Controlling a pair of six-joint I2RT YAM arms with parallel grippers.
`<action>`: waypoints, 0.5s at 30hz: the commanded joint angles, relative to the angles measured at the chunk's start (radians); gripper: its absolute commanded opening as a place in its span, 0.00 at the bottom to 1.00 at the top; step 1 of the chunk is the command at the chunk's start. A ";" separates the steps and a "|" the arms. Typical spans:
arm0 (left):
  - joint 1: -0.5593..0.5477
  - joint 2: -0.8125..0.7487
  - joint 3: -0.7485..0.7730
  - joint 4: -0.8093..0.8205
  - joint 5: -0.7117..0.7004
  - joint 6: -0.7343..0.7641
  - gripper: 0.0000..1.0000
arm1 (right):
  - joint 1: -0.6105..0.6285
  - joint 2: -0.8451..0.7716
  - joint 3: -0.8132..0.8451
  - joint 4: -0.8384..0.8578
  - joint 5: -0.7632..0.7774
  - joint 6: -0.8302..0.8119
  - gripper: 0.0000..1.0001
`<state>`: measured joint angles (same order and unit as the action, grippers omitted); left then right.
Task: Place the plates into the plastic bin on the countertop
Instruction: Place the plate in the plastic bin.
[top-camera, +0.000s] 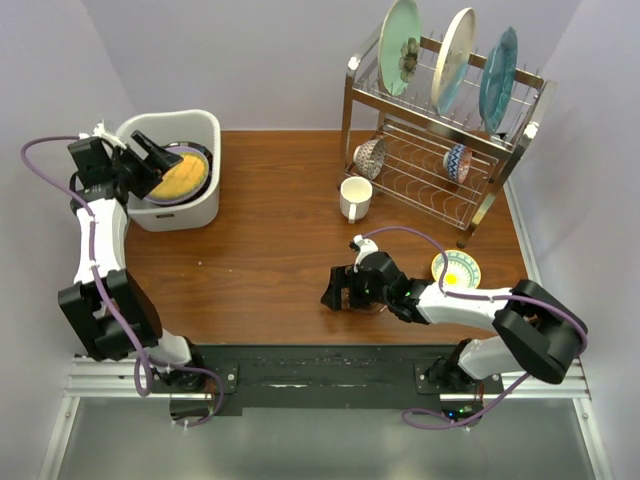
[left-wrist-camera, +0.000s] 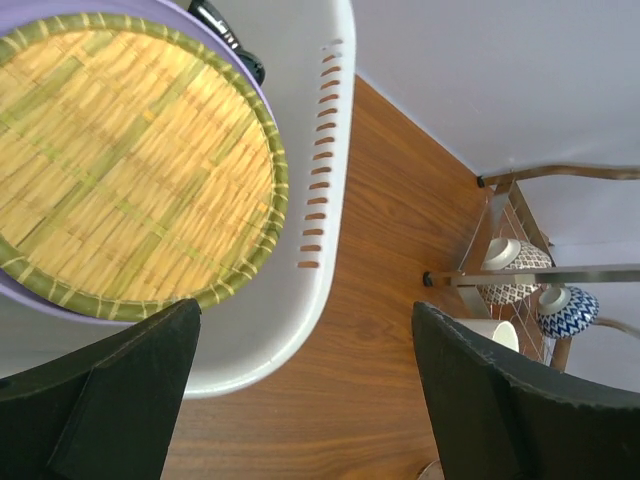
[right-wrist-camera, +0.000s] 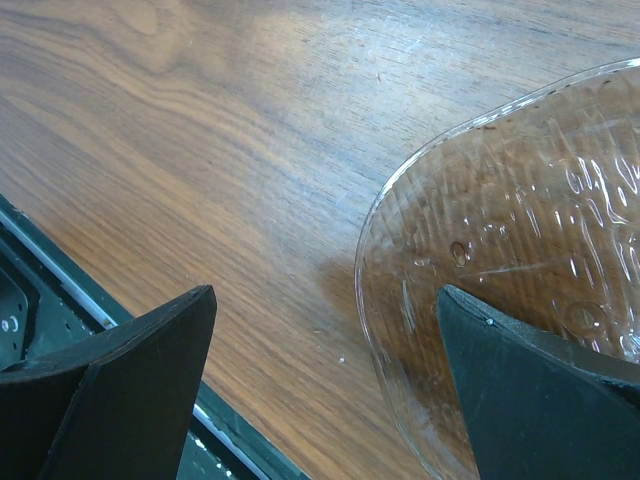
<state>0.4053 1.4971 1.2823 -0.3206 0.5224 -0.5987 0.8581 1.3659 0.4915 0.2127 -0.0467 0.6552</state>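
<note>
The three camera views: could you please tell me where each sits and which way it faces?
Top external: above and behind the arms, looking down on the countertop; both arms show, left hand over the plastic bin, right hand near the front edge.
Left wrist: on the left arm, looking down into the bin at a woven plate; its fingers show.
Right wrist: on the right arm, looking down at countertop and a clear dish; its fingers show.
Shared: top and left wrist both show bin, woven plate, dish rack.
</note>
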 joint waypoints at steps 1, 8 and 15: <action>0.003 -0.078 0.037 -0.024 0.001 0.053 0.92 | 0.004 -0.016 0.012 -0.033 -0.001 0.004 0.96; 0.001 -0.132 -0.018 -0.025 0.059 0.054 0.92 | 0.004 -0.022 0.007 -0.032 -0.002 0.006 0.96; -0.074 -0.266 -0.180 -0.008 0.099 0.060 0.92 | 0.006 -0.013 0.007 -0.021 -0.015 0.012 0.96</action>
<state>0.3843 1.3273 1.1877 -0.3424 0.5663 -0.5667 0.8581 1.3605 0.4915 0.2024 -0.0471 0.6579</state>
